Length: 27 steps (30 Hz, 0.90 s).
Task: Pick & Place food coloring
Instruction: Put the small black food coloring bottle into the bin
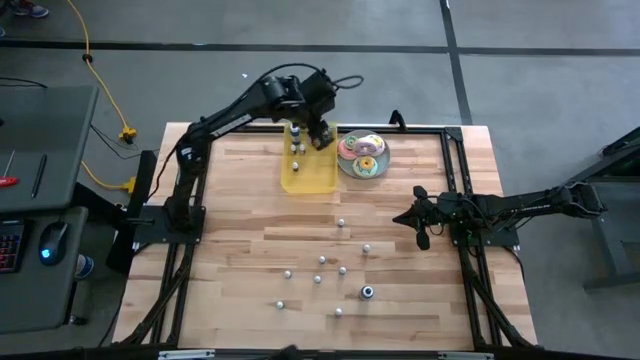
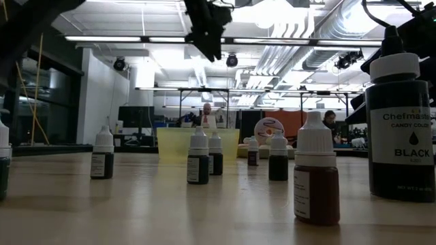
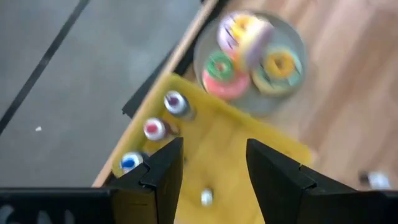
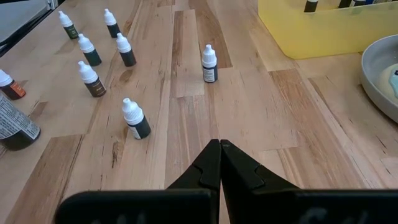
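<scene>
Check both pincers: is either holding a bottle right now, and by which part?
Nothing held. Left pincer is open and empty above the yellow tray; right pincer is shut on nothing over bare table.

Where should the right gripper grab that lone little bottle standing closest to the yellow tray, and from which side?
Grip the bottle across its dark body, just below the white cap, probably coming in level from the right gripper's side. It stands upright with bare wood all round, and the narrow tapered cap offers less hold. The shut fingers must open first. The yellow tray lies beyond, clear of that approach.
</scene>
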{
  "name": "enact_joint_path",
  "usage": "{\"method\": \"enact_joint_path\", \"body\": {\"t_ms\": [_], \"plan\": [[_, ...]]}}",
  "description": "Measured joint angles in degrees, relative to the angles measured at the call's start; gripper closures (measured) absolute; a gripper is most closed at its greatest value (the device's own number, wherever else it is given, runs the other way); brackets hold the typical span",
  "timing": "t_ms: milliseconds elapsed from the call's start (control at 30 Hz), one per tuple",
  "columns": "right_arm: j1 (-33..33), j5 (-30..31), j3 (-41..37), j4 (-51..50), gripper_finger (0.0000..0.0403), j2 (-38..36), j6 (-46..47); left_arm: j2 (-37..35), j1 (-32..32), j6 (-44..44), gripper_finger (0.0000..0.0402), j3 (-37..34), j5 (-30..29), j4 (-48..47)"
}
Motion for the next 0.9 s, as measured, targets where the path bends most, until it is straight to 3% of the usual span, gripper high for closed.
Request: {"method": "enact_joint_path", "body": {"t_ms": [333,633,767,900], "plan": [[0.0,0.0,0.0,0.0,0.0402,0.0,0.0,-3.3,-7.8,0.5,0.0231,-0.1,0.6,-10.0],[0.0,0.0,0.0,0.0,0.0402,0.0,0.0,-4.0,-12.5,-0.6,0.0231,-0.2,5.8,-13.6],[0.0,0.0,0.0,0.0,0.0402,0.0,0.0,-6.5,-15.7,-2.6,0.0231,-0.8,5.1,-13.4],[0.0,0.0,0.0,-0.1,0.0402,0.0,0.0,-10.8,-19.1,-3.9,0.0231,-5.8,2.5,-13.5]]}}
